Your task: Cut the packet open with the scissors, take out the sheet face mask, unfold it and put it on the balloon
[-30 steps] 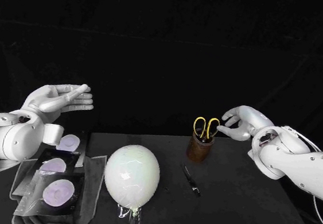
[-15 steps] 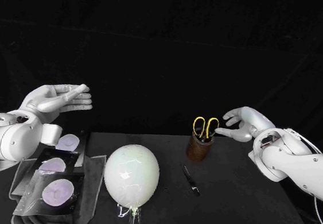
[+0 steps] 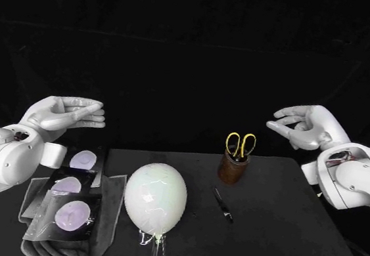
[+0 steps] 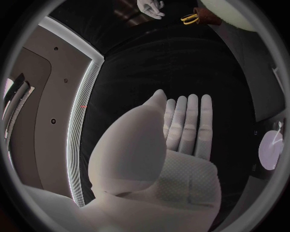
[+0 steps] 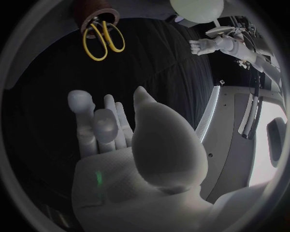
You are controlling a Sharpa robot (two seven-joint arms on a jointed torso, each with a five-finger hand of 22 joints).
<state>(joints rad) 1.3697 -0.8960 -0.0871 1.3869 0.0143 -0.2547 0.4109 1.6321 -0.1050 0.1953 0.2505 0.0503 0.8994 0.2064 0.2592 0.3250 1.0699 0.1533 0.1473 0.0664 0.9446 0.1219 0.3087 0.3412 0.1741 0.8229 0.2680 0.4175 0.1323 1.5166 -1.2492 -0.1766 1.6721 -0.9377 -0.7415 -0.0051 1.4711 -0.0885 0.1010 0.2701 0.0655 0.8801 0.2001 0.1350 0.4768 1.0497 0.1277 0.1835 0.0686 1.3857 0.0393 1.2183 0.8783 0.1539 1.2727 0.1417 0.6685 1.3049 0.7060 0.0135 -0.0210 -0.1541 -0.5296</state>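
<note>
The empty right hand [image 3: 308,125] hovered, fingers apart. The scissors [image 3: 238,143] stood upright at its 8 o'clock, far from the flat, empty left hand [image 3: 65,111].

The scissors [image 3: 238,143] are showing just their yellow handles, their blades sitting hidden inside the brown holder [image 3: 232,169]. A thin dark object [image 3: 222,205] lying on the surface [image 3: 301,240] beside the balloon [image 3: 155,196] is looking too small to identify. In the right wrist view, the circle's rim is cutting off part of the balloon
</note>
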